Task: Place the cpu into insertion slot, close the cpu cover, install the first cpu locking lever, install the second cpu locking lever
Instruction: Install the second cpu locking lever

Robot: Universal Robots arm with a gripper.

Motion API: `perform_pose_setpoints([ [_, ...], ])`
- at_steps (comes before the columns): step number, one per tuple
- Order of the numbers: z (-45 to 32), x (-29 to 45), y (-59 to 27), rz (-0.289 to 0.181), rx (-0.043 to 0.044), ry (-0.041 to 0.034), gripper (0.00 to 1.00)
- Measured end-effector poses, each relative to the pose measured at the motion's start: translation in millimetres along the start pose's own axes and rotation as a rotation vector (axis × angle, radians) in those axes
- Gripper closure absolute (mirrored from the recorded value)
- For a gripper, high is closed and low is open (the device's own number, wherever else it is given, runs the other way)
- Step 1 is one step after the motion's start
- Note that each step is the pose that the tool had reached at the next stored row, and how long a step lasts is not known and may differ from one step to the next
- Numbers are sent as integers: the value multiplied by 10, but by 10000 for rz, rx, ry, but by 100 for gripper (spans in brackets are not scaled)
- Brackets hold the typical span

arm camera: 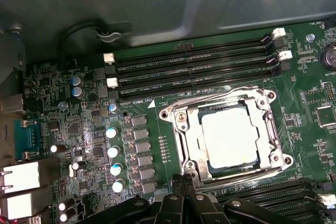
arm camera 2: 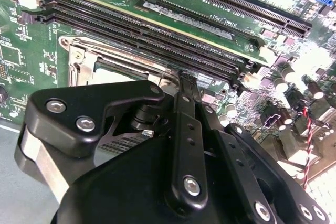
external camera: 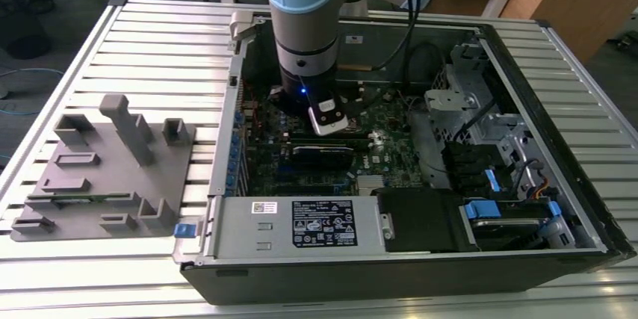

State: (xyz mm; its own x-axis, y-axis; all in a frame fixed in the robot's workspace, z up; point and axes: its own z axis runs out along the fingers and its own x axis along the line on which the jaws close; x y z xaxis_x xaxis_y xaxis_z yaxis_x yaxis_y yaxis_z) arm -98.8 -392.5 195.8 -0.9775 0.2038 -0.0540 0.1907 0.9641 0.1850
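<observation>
I count one cpu (arm camera: 229, 139) seated in the one insertion slot (arm camera: 185, 153), with the one cpu cover (arm camera: 183, 110) down around it. My hand (arm camera: 184, 181) hangs at the slot's edge, fingers together, holding nothing.

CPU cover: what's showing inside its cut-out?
In the first wrist view, the cpu shows through the cpu cover, silver top exposed. The insertion slot beneath is hidden by the chip and frame.

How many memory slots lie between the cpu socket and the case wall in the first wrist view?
4 memory slots side by side, from the case wall to the insertion slot. Others beyond it are partly hidden by the end effector.
</observation>
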Motion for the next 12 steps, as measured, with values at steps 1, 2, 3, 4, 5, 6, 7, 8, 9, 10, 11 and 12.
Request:
perform_pose_setpoints([
  [1, 1, 0, -1, 0, -3, 0, 89],
  [2, 1, 0, -2, 0, -5, 0, 89],
  [3, 2, 1, -3, 0, -6, 0, 89],
  [4, 2, 2, -5, -2, -6, 0, 89],
  [5, 3, 4, -7, -1, -5, 0, 89],
  [6, 3, 7, -8, 0, -5, 0, 89],
  [7, 4, 10, -11, 0, -5, 0, 89],
  [8, 6, 13, -12, -1, -5, 0, 89],
  [9, 7, 15, -14, -1, -5, 0, 89],
  [10, 9, 16, -15, -1, -4, 1, 89],
  [11, 11, 18, -16, 0, -3, 1, 89],
  [12, 14, 20, -17, 0, -2, 2, 89],
])
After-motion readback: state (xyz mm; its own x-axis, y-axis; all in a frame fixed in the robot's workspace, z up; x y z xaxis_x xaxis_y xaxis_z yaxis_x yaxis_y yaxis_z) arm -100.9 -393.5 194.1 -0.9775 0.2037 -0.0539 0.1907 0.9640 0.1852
